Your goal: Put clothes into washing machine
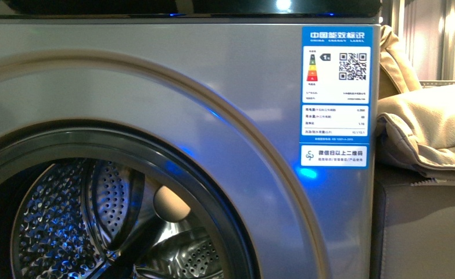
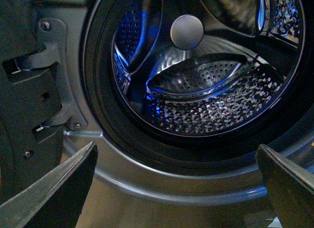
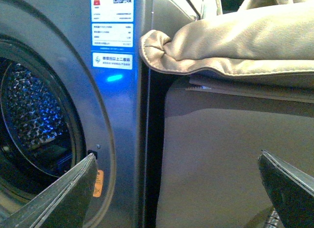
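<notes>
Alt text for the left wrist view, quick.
Open porthole of the washing machine fills the view, its perforated drum lit blue with no clothes visible inside. The left gripper is open and empty; the door hinge sits beside the opening.

Right of the washing machine [image 1: 213, 87] sits a brown-grey upholstered block [image 1: 428, 232]. Cream-beige padded fabric [image 1: 428, 122] lies bunched on top of it.

Dim scenes are lit by blue glints inside the drum [image 2: 206, 95]; blown-out glare is seen at the front view's upper right.
</notes>
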Robot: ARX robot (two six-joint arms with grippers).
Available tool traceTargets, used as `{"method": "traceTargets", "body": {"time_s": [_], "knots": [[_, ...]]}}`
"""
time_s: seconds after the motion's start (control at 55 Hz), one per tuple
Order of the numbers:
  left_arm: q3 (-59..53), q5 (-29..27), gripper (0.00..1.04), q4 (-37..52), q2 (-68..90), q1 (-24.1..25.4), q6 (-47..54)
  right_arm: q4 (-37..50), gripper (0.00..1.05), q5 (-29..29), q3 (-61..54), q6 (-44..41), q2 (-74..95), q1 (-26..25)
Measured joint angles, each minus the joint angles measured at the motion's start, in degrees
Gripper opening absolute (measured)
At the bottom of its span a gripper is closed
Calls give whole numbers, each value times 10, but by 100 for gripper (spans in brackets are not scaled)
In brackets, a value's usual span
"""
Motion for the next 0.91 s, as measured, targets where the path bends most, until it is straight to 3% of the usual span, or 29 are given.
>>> {"method": "traceTargets", "body": {"time_s": [0.164, 0.418, 0.545, 0.673, 0.909], "knots": [[0, 0, 98, 0, 0, 0, 0, 113, 97, -59, 4, 43, 88, -79], [0, 0, 98, 0, 0, 0, 0, 215, 97, -104, 62, 104, 220, -148], [0, 0, 98, 0, 0, 0, 0, 163, 97, -120, 130, 116, 290, -177], [0, 0, 98, 0, 0, 0, 0, 55, 97, -117, 217, 97, 375, -206], [0, 0, 98, 0, 0, 0, 0, -196, 97, -96, 374, -29, 534, -252]]}}
